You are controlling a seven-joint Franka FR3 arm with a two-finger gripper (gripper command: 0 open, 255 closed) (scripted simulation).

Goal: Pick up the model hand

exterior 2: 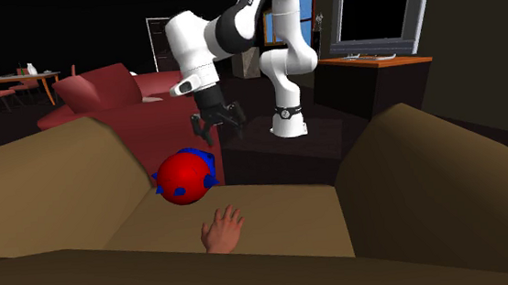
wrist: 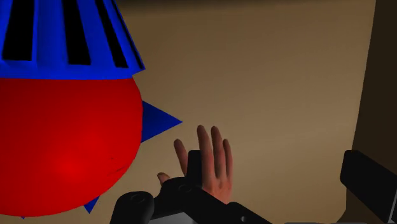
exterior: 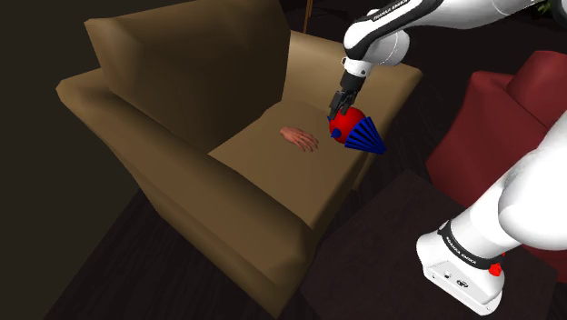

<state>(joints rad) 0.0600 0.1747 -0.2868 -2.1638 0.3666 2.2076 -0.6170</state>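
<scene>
The model hand (wrist: 215,167) lies flat on a tan cushion (wrist: 273,83) beside a blue-spiked red ball (wrist: 63,146), one finger of the spread gripper (wrist: 280,181) overlapping it

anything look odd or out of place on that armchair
Nothing spilled or damaged. Unusual for an armchair seat, though: a flesh-coloured model hand lies flat on it, with a red-and-blue spiked toy close beside it.

Arm (exterior: 391,32) reaching out, fingers (wrist: 372,188) spread apart.
</scene>
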